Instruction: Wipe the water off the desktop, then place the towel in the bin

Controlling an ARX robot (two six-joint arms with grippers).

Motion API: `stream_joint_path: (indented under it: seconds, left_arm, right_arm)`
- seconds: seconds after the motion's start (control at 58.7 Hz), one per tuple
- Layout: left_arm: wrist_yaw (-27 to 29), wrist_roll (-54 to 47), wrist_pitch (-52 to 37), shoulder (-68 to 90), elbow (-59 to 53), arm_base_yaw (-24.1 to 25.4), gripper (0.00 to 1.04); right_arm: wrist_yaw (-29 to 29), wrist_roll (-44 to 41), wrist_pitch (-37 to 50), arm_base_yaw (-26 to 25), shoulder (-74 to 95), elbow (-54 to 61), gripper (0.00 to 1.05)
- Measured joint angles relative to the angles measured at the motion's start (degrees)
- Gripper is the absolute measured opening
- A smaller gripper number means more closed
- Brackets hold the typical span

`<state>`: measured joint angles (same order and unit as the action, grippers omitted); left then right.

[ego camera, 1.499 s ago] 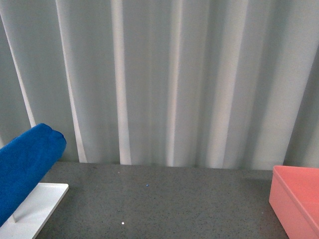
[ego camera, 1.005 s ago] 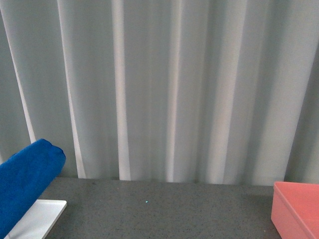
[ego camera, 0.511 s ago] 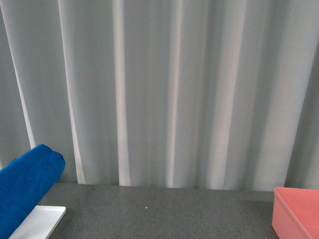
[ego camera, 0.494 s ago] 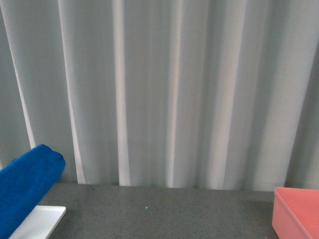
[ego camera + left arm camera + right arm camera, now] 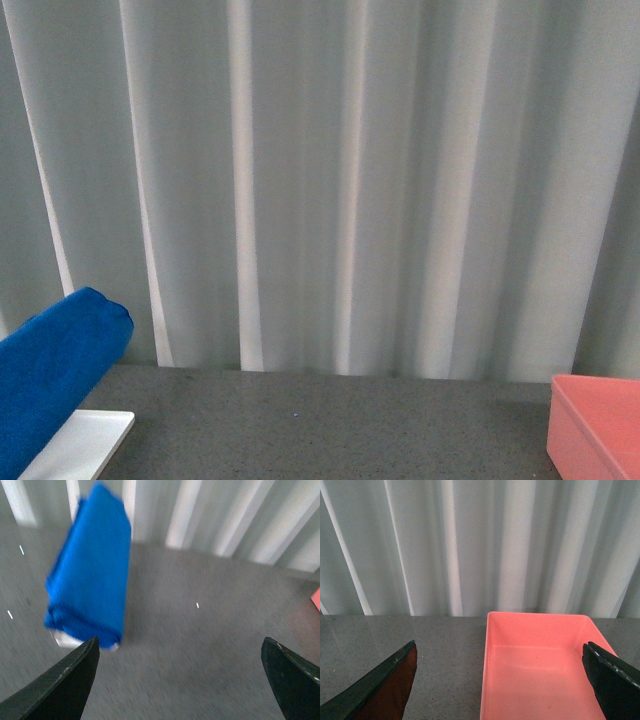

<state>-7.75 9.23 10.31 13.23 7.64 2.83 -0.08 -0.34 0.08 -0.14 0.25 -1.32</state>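
The blue towel [image 5: 50, 385] hangs folded at the far left of the front view, over a white plate; neither arm shows there. In the blurred left wrist view the towel [image 5: 90, 575] hangs ahead of my open, empty left gripper [image 5: 182, 670], whose fingertips [image 5: 75, 672] stand wide apart above the dark grey desktop [image 5: 200, 645]. The pink bin [image 5: 540, 670] lies empty ahead of my open, empty right gripper [image 5: 502, 675]. It also shows at the front view's right edge [image 5: 595, 425]. I see no clear water, only small bright specks on the desktop [image 5: 330, 430].
A white rack base plate [image 5: 85, 440] sits under the towel at the left. Pale grey curtains [image 5: 340, 180] hang along the far edge of the desktop.
The front view has tilted upward: less desktop and more curtain show, and towel, plate and bin sit lower in the picture.
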Motion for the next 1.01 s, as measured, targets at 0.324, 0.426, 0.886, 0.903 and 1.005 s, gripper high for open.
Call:
stream_joint_path:
  seconds: [0.324, 0.426, 0.886, 0.903, 1.005]
  left_arm:
    - [-4.17, -12.81, -20.35, 62.84, 34.99, 0.31, 0.98]
    - [-1.09, -16.37, -22.73, 72.22, 42.21, 0.39, 0.98]
    - [3.1, -24.41, -19.91, 93.5, 60.76, 1.73, 0.98]
    - [3.23, -24.48, -19.91, 93.96, 61.09, 1.88, 0.98]
    - [6.97, -24.83, -21.35, 96.67, 63.06, 3.06, 0.98]
  right_arm:
    - [0.02, 0.04, 0.0, 0.04, -0.04, 0.0, 0.98]
    - [0.02, 0.04, 0.0, 0.04, -0.04, 0.0, 0.98]
    - [0.02, 0.04, 0.0, 0.04, -0.04, 0.0, 0.98]
    - [0.02, 0.04, 0.0, 0.04, -0.04, 0.0, 0.98]
    - [0.02, 0.04, 0.0, 0.04, -0.04, 0.0, 0.98]
